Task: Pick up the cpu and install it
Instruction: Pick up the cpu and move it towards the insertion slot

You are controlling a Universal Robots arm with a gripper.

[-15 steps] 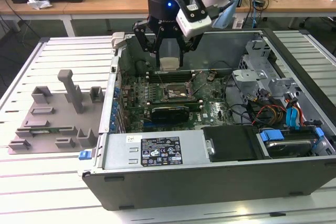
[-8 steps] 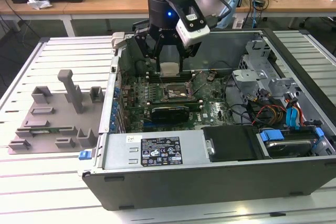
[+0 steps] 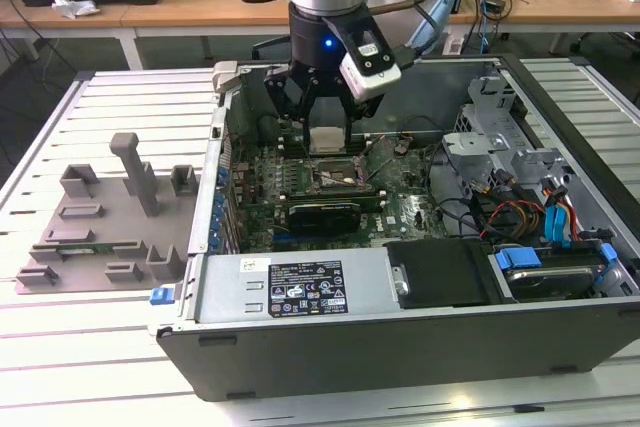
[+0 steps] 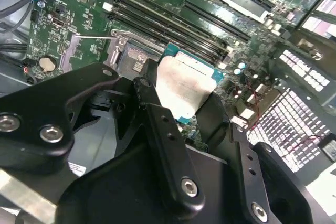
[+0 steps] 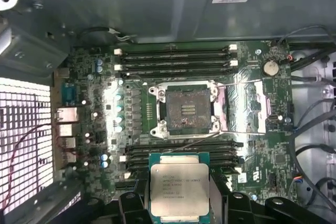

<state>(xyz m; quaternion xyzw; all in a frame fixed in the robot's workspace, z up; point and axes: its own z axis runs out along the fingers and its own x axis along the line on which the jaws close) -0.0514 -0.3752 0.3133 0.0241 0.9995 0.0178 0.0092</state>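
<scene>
Gripping the cpu (image 5: 179,188) by its edges, the gripper (image 3: 328,143) hovered above the open socket (image 5: 187,109); seating demanded square alignment.

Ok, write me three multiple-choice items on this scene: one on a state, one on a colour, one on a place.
1. The square socket on the green motherboard is: A. covered by a cooler. B. holding a chip. C. empty.
2. The moulded plastic fixture tray beside the open computer case is: A. red. B. grey. C. yellow.
3. The small square silvery-topped cpu is: A. in that socket. B. on that tray. C. held by the black gripper above the motherboard.
Key: 1 C, bare contacts show; 2 B, plain grey; 3 C, the gripper clamps its edges.
</scene>
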